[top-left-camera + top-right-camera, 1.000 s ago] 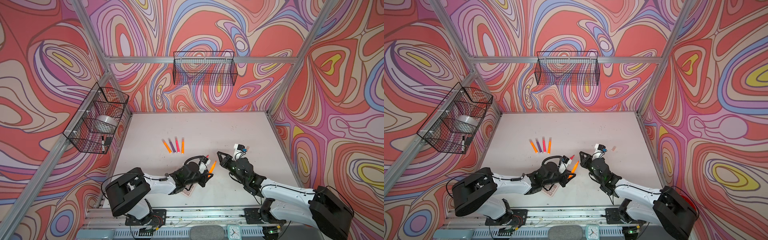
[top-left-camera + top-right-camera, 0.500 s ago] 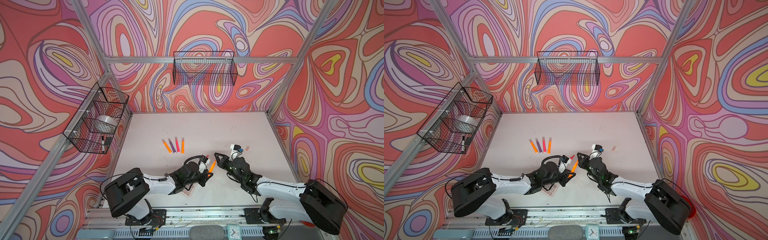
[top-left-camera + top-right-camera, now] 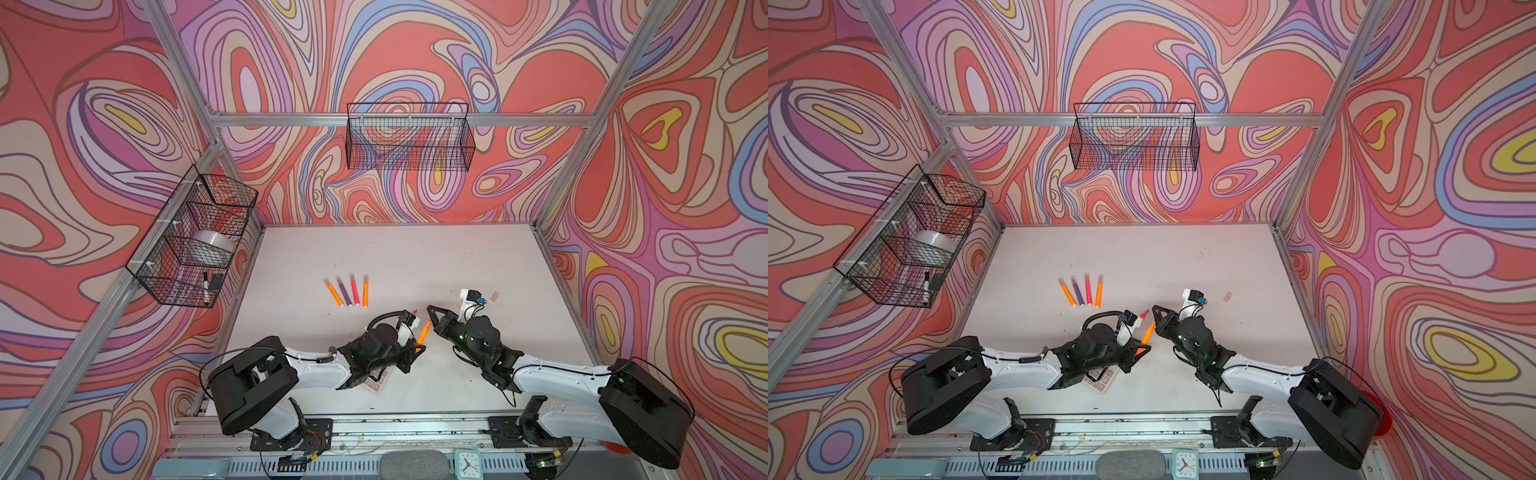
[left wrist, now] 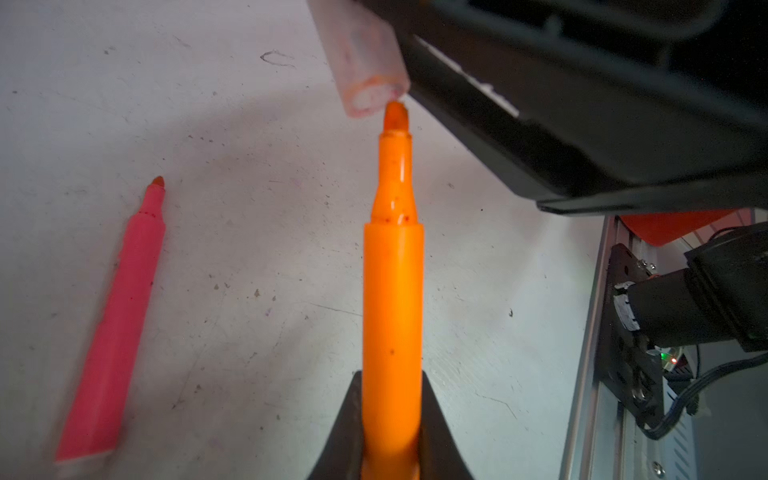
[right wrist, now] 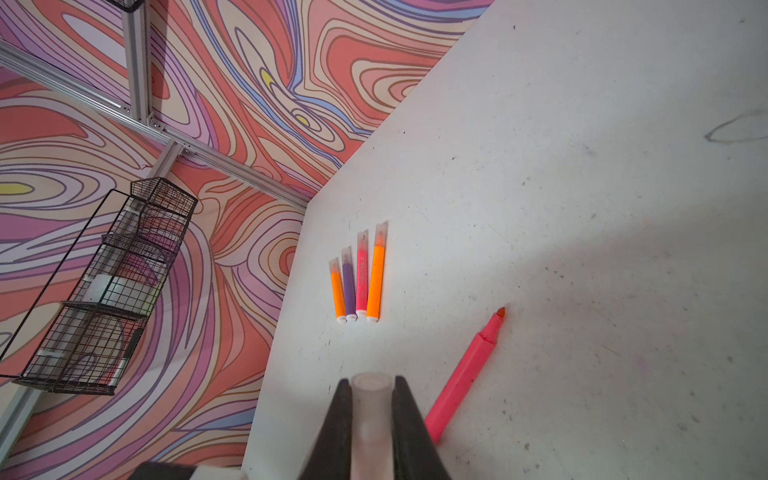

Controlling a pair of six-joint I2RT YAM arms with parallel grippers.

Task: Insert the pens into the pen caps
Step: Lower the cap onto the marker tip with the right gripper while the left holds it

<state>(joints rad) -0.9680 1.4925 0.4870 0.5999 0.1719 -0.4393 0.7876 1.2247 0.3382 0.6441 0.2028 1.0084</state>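
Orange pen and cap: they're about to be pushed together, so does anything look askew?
Yes. In the left wrist view the cap, held by the right gripper, is tilted against the orange pen in the left gripper; the pen's tip meets the cap's rim, not its opening.

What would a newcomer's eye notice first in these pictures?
The swirling multicoloured walls strike first. Front centre, the left pincer holds an orange pen, its tip at the mouth of a pale cap in the right pincer. Four capped pens lie in a row behind them on the table.
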